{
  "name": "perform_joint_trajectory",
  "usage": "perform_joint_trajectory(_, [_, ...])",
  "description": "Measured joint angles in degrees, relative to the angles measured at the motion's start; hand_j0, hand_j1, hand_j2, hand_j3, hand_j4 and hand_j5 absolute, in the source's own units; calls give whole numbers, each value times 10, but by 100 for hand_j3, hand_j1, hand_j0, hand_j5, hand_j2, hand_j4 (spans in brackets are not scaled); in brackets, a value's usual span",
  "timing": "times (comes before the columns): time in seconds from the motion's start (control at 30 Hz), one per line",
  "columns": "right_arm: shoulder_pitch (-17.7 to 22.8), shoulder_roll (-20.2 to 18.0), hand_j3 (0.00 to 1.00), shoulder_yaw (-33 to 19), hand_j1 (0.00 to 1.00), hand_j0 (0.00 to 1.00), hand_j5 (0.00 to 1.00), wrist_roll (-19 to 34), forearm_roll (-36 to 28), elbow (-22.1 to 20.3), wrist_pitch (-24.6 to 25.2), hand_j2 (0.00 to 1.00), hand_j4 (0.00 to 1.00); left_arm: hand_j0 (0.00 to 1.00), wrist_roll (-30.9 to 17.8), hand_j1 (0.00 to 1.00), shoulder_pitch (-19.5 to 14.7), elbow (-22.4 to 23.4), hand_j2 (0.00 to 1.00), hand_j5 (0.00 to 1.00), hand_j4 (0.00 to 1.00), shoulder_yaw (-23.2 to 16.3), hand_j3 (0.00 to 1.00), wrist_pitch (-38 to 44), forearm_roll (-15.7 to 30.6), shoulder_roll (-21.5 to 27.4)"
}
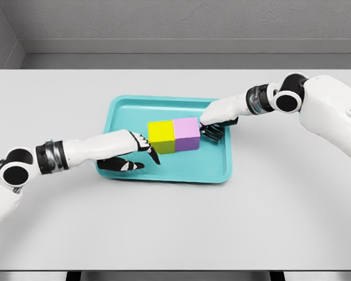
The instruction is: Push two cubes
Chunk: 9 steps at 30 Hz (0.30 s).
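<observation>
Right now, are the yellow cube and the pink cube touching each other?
Touching. The head view shows the yellow cube and the pink cube side by side on the teal tray, with no gap visible between them.

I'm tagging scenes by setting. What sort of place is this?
Likely a simulated tabletop test bench, not a real room: a plain grey table against bare grey walls, one teal tray holding a yellow cube and a pink cube.

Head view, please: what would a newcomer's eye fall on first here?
A yellow cube and a pink-purple cube sit side by side, touching, in a turquoise tray mid-table. The left robot hand meets the yellow cube, and the right robot hand the pink one.
</observation>
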Motion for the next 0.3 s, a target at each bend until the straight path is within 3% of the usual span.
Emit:
perform_joint_trajectory(0.07, [-2, -2, 8, 0, 8, 8, 8, 1, -5, 0, 0, 8, 8, 69, 1, 69, 9, -20, 69, 69, 69, 20, 69, 0, 28, 38])
perform_joint_trajectory(0.13, [-13, -5, 8, -1, 8, 8, 8, 0, 1, 0, 0, 8, 8, 100, 10, 100, 10, -32, 100, 100, 100, 40, 100, 0, 51, 81])
perform_joint_trajectory(0.3, [-53, -54, 8, -10, 8, 8, 8, -2, 8, -4, -1, 8, 8, 100, 28, 100, 18, -6, 100, 100, 100, 77, 100, 0, 68, 151])
